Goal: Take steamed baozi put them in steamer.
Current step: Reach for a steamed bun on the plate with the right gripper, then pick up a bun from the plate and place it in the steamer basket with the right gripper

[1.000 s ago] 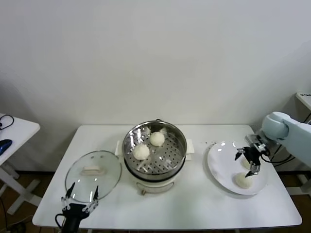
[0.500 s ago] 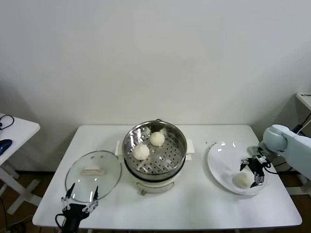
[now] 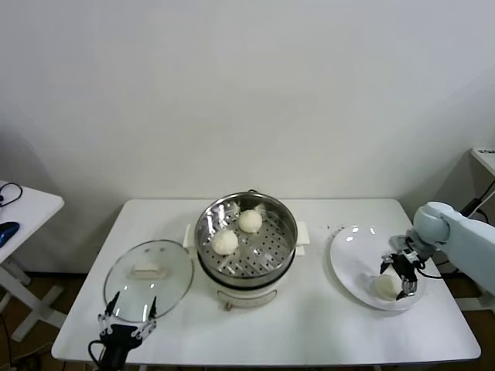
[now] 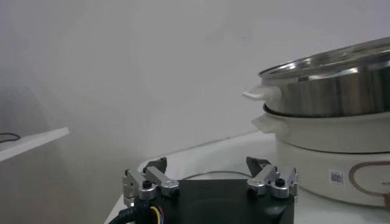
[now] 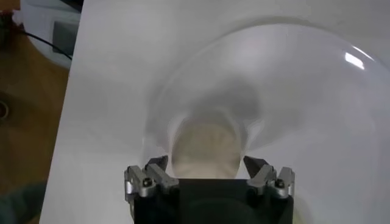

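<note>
two small round cream-white baozi buns with smooth domed tops sit inside the round shiny steel steamer pot, on its tray full of little holes. the pot stands on a white base in the middle of the white table. another soft white bun lies on the flat white plate to the right of the pot. the right gripper is down at this bun, its jaws wide open with one on each side of the bun, not squeezing it. the left gripper waits low at the front table edge, jaws open and holding nothing, just beside the round glass lid with a white handle.
</note>
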Motion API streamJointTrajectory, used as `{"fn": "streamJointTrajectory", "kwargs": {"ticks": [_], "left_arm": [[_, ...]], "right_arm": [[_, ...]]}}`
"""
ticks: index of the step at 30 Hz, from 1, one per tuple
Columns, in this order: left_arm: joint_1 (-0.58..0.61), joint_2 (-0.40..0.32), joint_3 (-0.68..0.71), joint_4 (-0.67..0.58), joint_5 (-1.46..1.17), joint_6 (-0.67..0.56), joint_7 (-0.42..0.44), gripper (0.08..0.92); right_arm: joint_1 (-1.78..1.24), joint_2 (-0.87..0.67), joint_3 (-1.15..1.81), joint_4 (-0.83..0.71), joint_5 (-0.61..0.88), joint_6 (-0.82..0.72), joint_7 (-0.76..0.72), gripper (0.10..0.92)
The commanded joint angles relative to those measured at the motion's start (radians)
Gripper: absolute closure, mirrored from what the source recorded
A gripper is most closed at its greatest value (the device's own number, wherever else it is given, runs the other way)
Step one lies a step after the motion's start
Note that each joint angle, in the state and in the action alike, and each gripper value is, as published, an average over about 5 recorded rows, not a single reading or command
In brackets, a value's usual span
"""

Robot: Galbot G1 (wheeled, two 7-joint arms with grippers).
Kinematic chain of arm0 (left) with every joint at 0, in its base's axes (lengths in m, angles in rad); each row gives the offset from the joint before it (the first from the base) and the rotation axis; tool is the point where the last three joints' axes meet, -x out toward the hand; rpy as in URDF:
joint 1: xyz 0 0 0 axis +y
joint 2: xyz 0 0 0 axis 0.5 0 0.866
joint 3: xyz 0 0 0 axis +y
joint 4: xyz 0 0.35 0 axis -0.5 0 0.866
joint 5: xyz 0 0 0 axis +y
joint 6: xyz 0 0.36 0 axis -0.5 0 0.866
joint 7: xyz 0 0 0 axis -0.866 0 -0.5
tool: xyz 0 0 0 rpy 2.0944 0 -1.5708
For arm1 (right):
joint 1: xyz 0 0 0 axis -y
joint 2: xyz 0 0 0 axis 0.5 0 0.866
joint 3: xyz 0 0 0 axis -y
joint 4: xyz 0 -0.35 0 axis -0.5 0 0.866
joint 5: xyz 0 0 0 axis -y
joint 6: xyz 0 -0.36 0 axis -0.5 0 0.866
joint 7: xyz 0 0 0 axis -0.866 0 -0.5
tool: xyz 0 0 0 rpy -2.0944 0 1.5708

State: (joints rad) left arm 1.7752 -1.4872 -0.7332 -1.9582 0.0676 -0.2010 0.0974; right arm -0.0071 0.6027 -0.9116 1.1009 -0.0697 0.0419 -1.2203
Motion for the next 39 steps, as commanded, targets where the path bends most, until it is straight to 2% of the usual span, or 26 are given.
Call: {"fn": "streamJointTrajectory", "kwargs": {"ticks": [1, 12, 19, 24, 32, 35, 39], "left_arm": [[-0.001, 0.000, 0.000, 0.000, 0.002, 0.001, 0.000, 0.177], [0.000, 0.000, 0.000, -0.003, 0.002, 0.001, 0.000, 0.177], [0.001, 0.001, -0.001, -0.003, 0.002, 0.001, 0.000, 0.177], [-0.001, 0.001, 0.000, -0.007, 0.005, 0.005, 0.000, 0.177], [-0.004, 0.001, 0.000, -0.017, 0.015, 0.010, 0.004, 0.177], [-0.003, 0.000, 0.001, -0.017, 0.017, 0.010, 0.005, 0.177], [-0.005, -0.004, 0.003, -0.016, 0.020, 0.011, 0.005, 0.177]], "right_arm": [[-0.010, 0.009, 0.009, -0.012, -0.009, 0.003, -0.001, 0.205], [-0.012, 0.002, 0.014, -0.004, -0.003, 0.004, -0.001, 0.298], [0.049, -0.002, -0.013, 0.022, 0.045, 0.003, -0.003, 0.320], [0.261, 0.005, -0.142, 0.079, 0.144, 0.012, -0.015, 0.321], [0.792, 0.092, -0.548, 0.224, 0.320, 0.123, -0.040, 0.321], [0.920, 0.148, -0.607, 0.310, 0.310, 0.200, -0.043, 0.321], [1.005, 0.204, -0.592, 0.458, 0.221, 0.298, -0.043, 0.321]]}}
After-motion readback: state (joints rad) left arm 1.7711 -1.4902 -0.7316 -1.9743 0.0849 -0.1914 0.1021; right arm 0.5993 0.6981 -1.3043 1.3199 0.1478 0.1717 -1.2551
